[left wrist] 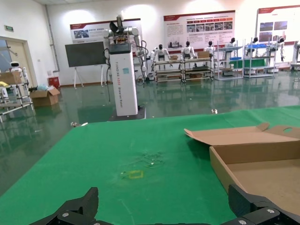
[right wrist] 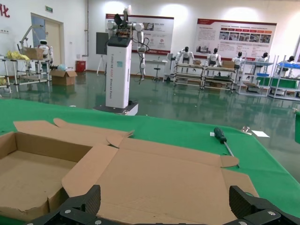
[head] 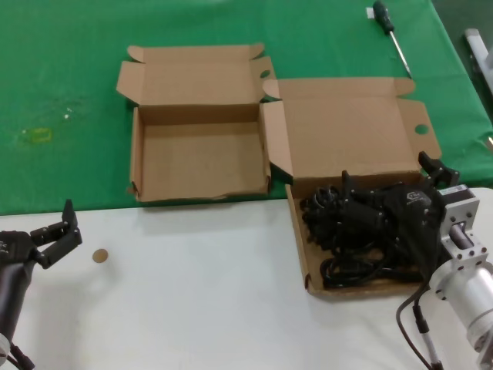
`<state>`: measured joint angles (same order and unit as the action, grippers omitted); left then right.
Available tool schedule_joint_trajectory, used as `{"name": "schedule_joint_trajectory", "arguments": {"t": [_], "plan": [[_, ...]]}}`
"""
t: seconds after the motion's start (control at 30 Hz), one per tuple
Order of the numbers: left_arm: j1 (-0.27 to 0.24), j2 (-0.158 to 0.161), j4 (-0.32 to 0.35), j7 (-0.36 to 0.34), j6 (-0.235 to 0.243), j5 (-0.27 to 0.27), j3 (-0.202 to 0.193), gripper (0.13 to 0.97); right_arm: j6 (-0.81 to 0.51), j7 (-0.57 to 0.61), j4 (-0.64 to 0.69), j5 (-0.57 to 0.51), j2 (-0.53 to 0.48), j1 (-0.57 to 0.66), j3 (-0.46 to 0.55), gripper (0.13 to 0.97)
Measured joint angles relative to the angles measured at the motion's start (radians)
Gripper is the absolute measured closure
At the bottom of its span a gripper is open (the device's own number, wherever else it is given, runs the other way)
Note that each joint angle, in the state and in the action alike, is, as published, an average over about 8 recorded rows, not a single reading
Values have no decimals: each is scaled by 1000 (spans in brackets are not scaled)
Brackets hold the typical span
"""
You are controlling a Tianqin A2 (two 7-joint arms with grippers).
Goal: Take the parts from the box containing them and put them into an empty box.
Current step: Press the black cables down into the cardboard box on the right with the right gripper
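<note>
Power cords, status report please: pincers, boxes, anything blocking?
Right pincer open, above power cords in larger box. Left pincer open, idle. Smaller box empty. Nothing blocking.

Bright, even overhead light — soft shadows, floor glare, slightly soft focus.

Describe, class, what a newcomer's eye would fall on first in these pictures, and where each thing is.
First, two open cardboard boxes side by side where the green cloth meets the white surface: the smaller box on the left is bare inside, while the larger box on the right holds a dark tangle of power cords. The right tool hangs open over those cords, and the left tool waits open at the near left, over the white surface.
</note>
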<state>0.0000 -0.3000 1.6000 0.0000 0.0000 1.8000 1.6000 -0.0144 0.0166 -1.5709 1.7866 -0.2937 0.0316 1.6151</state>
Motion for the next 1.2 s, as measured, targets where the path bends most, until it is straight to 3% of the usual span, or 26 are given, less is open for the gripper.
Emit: {"name": "schedule_joint_trajectory", "arguments": {"t": [0.73,1.03,1.2], "plan": [[0,0,0,0,0,0,0,132,0,0,0,0,0,0,0,129],[0,0,0,0,0,0,0,170,5,-2,-5,2,-6,-4,7,129],[0,0,0,0,0,0,0,240,25,-6,-17,17,-33,-10,32,129]]}}
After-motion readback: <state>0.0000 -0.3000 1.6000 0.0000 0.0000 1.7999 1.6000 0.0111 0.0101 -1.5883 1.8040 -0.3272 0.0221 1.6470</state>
